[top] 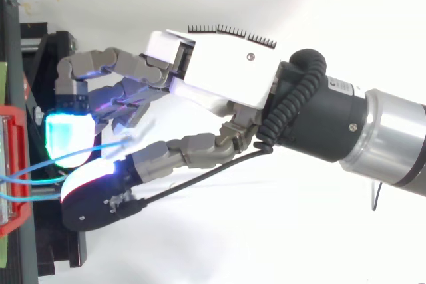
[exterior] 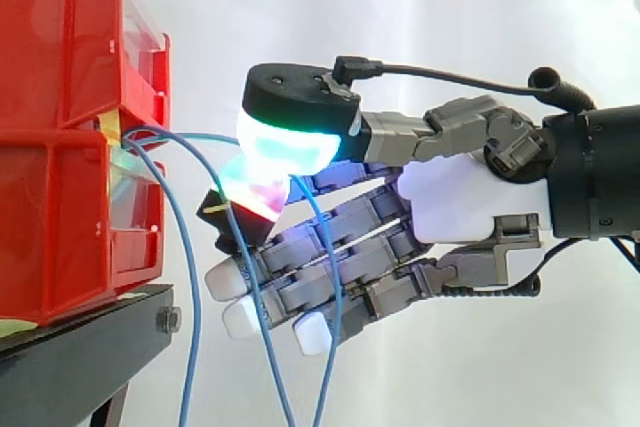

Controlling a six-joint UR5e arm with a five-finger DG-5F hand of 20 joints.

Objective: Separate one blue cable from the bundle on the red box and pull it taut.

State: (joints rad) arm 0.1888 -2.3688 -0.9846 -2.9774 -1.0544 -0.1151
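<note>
nearest the side camera, loose strands of the bundle (exterior: 193, 277) were seen hanging from the front edge of the red box (exterior: 60, 217), down past the corner of the black stand (exterior: 90, 347), and two of them were draped across the lower fingers (exterior: 300, 297). just behind them the hand (exterior: 460, 197) was held partly closed: one blue cable (exterior: 205, 136) appeared to be pinched between the large cyan-lit pad (exterior: 285, 142) above and a red-lit pad (exterior: 255, 197) below, while the other fingers were held almost straight beneath. that cable was run from the box's front edge to the pinch in a gentle curve, so it was judged not yet taut. beyond, the white curtain (exterior: 450, 27) was hung. it was judged that the thin cable could be lost from between the pads if it were pulled sharply. the draped strands could be snagged on the straight fingers and dragged along, so that no single cable would be separated. with too hard a pull, the bundle could be drawn off the box.
</note>
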